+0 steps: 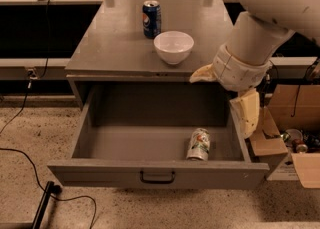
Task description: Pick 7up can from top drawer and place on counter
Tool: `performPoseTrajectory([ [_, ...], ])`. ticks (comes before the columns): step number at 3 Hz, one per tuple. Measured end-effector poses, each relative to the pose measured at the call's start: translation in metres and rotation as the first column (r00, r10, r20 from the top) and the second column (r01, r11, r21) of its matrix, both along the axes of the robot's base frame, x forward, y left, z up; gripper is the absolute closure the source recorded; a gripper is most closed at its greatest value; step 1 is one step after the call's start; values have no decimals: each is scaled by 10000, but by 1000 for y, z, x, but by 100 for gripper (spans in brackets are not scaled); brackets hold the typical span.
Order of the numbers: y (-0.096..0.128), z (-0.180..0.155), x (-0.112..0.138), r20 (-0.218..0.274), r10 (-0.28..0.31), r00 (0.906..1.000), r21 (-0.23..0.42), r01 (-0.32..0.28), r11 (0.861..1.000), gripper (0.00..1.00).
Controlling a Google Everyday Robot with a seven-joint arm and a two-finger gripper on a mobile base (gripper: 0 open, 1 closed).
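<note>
The 7up can (pixel 199 144) lies on its side in the front right corner of the open top drawer (pixel 125 174). The drawer is pulled far out and holds nothing else. The counter (pixel 115 43) is the grey top above it. My gripper (pixel 225 94) hangs over the drawer's right side, above and behind the can and apart from it. It is open and empty, with one cream finger (pixel 202 74) pointing left at the counter's front edge and the other finger (pixel 246 113) hanging down by the drawer's right wall.
A dark blue Pepsi can (pixel 151 19) and a white bowl (pixel 173 46) stand on the counter. Cardboard boxes (pixel 292 110) with clutter sit on the floor at the right. Cables (pixel 30 163) and a black bar (pixel 42 204) lie on the floor at the left.
</note>
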State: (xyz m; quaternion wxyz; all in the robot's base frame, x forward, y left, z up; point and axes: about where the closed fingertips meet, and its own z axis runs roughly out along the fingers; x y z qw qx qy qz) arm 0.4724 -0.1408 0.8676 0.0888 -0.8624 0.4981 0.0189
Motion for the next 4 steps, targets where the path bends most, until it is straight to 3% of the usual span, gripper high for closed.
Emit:
performPoseTrajectory([
  [1,3,-4,2,156,1065,9942,-43,-1065,9943,0],
  [2,3,-4,2,155,1071,9941,-42,-1070,9942,0],
  [3,9,-22,15,-41,1693,9856,70,-1693,9855,0],
  [4,23,-51,33,-35,2945,9557,-99,-2945,9556,0],
])
